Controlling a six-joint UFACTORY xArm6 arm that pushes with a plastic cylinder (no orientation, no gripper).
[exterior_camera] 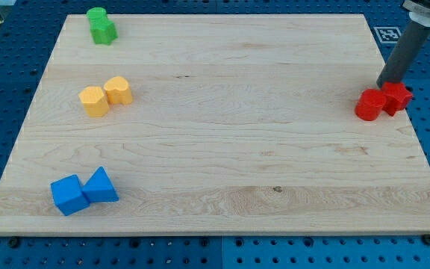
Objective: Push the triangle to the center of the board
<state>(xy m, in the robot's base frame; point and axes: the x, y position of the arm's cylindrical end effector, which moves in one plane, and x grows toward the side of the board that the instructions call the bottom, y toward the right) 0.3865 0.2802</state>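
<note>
A blue triangle (101,186) lies near the board's lower left, touching a blue cube (69,194) on its left. My tip (383,87) is at the board's right edge, just above and touching or nearly touching two red blocks (382,101). The tip is far from the blue triangle, across the whole board.
Two yellow blocks (105,96) sit side by side at the view's left. Two green blocks (101,25) stand at the upper left corner. The wooden board (222,127) lies on a blue perforated table. A marker tag (387,33) is at the upper right.
</note>
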